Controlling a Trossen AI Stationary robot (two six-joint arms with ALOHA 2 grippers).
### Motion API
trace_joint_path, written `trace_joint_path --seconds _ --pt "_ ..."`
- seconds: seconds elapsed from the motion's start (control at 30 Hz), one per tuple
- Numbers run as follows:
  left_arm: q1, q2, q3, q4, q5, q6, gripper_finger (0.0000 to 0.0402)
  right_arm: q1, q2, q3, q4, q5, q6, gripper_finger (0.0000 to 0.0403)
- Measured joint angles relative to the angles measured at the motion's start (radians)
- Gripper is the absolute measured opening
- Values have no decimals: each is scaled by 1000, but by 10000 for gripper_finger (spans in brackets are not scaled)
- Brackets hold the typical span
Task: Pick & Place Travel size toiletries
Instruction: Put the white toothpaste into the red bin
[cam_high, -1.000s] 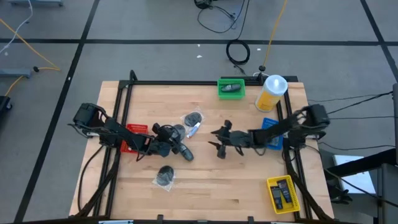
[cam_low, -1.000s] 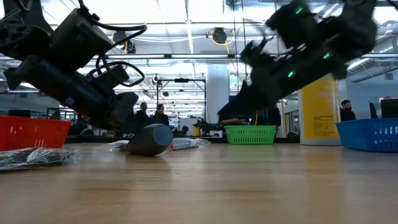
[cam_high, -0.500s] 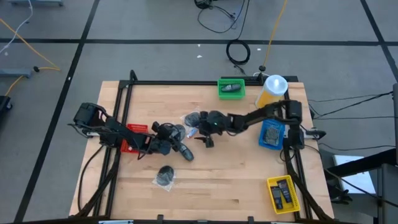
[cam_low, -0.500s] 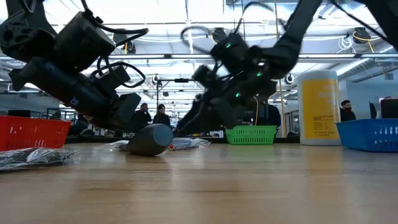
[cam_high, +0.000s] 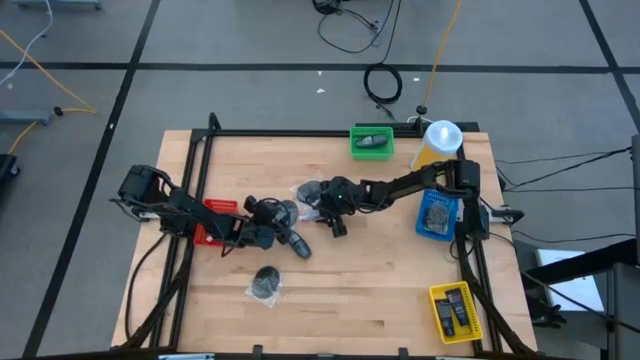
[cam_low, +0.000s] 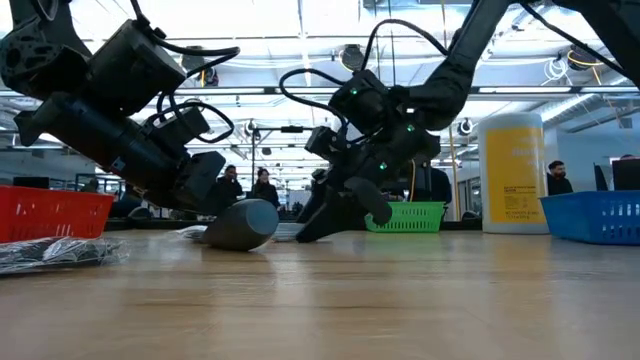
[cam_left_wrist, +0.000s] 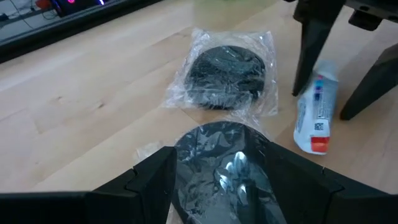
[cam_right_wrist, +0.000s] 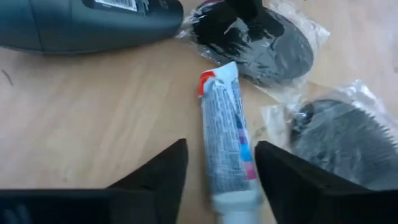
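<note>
I am going after the small white tube (cam_right_wrist: 229, 134), which is lying flat near the middle of the table, just beside two wrapped round packets (cam_left_wrist: 227, 73). My right gripper (cam_right_wrist: 219, 163) is hanging over it with one finger on each side; the jaws are standing apart around the tube and nothing is held yet. I am straddling it lengthwise so that closing should pinch its narrow sides rather than its ends.

At about nine o'clock from the tube, my left gripper (cam_left_wrist: 222, 177) is spread wide on either side of a wrapped packet (cam_left_wrist: 225, 163). I judge it is not gripping the packet; it is hanging open above it. A dark bottle (cam_right_wrist: 93, 22) is lying on its side close by.

Farther out, another packet (cam_high: 266, 283) is sitting alone toward six o'clock. The baskets are ringing the work area: red (cam_high: 211, 210) at nine, green (cam_high: 373, 152) at twelve, blue (cam_high: 437, 214) at three, yellow (cam_high: 452, 311) at five.
</note>
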Motion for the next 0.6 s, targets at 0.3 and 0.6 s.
trace_joint_path --seconds 0.3,0.6 --pt "-37 0 0 8 15 22 241 44 2 -160 189 0 254 57" --pt "-7 0 1 479 215 234 241 133 10 -412 860 184 283 61"
